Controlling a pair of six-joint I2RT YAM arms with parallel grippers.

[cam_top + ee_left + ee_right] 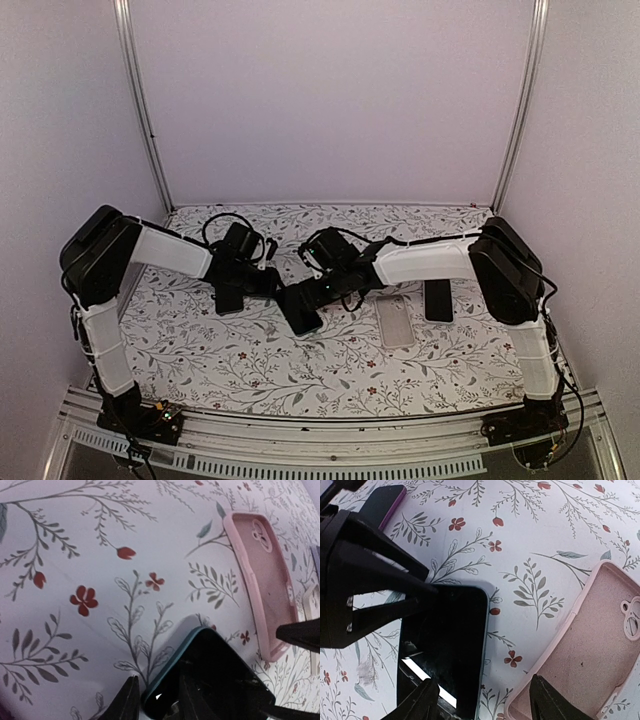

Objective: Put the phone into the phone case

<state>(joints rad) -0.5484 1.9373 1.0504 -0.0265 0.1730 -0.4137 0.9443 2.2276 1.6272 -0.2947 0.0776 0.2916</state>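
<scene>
- The left end effector is closing on the dark phone at one corner; with so slight a hold, it could be twisted loose.
- The right end effector is spread wide above it; the pink phone case, lying just beside on the worktop, could be shoved aside.

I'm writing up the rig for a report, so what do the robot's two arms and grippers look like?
Both the left arm and right arm have white link covers between bulky black joint housings, with black cables looping at the wrists. The left gripper and right gripper are matte black, with two wedge-shaped fingers each.
</scene>
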